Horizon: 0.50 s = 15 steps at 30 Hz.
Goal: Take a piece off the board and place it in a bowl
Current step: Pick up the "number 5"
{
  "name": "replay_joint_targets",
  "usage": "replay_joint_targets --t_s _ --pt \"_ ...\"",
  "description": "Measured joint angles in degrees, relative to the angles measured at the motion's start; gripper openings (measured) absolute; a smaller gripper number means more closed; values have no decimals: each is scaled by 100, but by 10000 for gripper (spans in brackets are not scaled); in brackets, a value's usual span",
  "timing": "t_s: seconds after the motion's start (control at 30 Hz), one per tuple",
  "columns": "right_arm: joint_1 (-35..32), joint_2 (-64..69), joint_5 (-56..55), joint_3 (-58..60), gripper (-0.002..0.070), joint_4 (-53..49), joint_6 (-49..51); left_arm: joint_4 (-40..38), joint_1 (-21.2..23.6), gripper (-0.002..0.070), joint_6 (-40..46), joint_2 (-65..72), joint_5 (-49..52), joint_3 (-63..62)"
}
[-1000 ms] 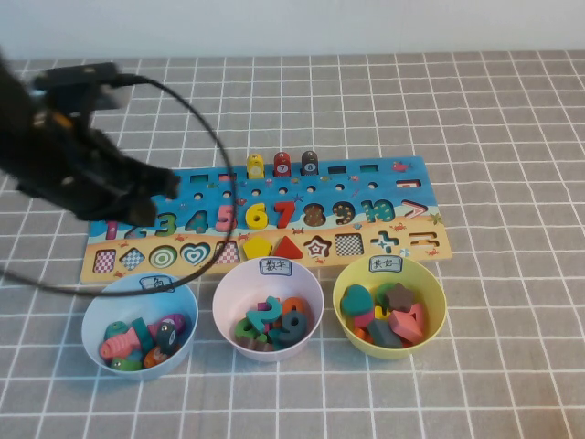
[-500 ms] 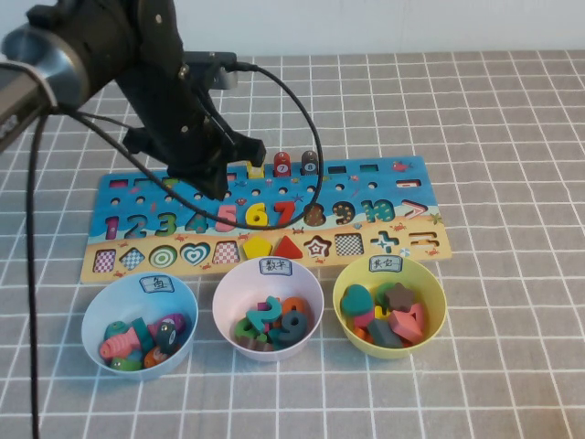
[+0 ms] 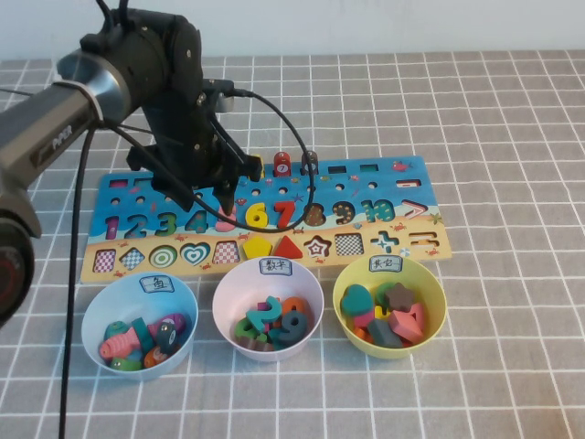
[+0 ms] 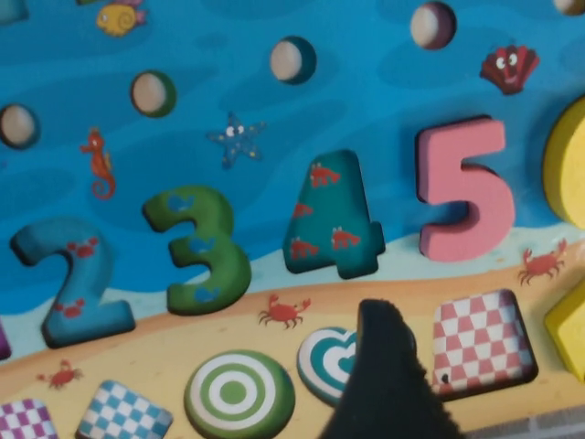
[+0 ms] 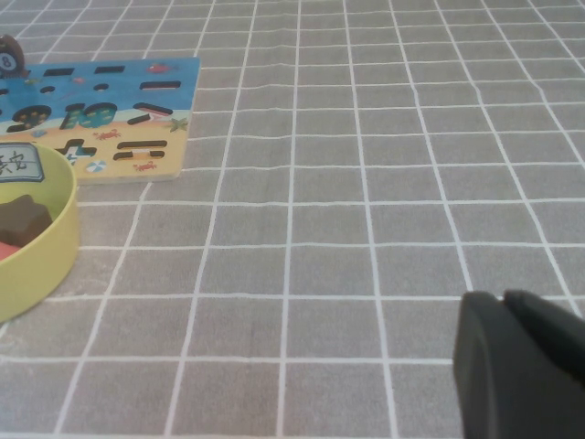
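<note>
I see a grey cloth with a white grid (image 3: 512, 128) covering the table, a pale wall behind it. Over it my left gripper (image 3: 208, 199) hangs above the board (image 3: 366, 197), its two dark fingers spread apart, one tip (image 3: 226, 203) down at the top of the pink 5 (image 3: 228, 217) and the other over the green 4 (image 3: 196, 221). Half a second ago the same arm was higher and a touch more to the right; a second ago it was swinging in from the left edge as a blur. Now it has dropped and steadied close over the number row.

The pink 5 sits in its slot on the board, between the green 4 and the yellow 6 (image 3: 258, 216), nothing clamped on it. In the left wrist view the 5 (image 4: 464, 187) lies flat, and one dark fingertip (image 4: 388, 380) covers part of the heart shape (image 4: 329, 361) below.

In front of the board stand three bowls: the pale pink-white bowl (image 3: 230, 291) in the middle, holding number pieces, with the light blue bowl (image 3: 101, 315) and the yellow-green bowl (image 3: 434, 306) on either side. None has moved.

My right gripper (image 5: 516, 366) shows only in its own wrist view, low over bare cloth well away from the board's right end; I cannot tell how its fingers stand.
</note>
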Motion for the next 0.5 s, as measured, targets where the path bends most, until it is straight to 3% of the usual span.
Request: replay_joint_targets --t_s 0.5 --pt "0 0 0 0 -17 0 0 -7 0 395 -120 313 -535 0"
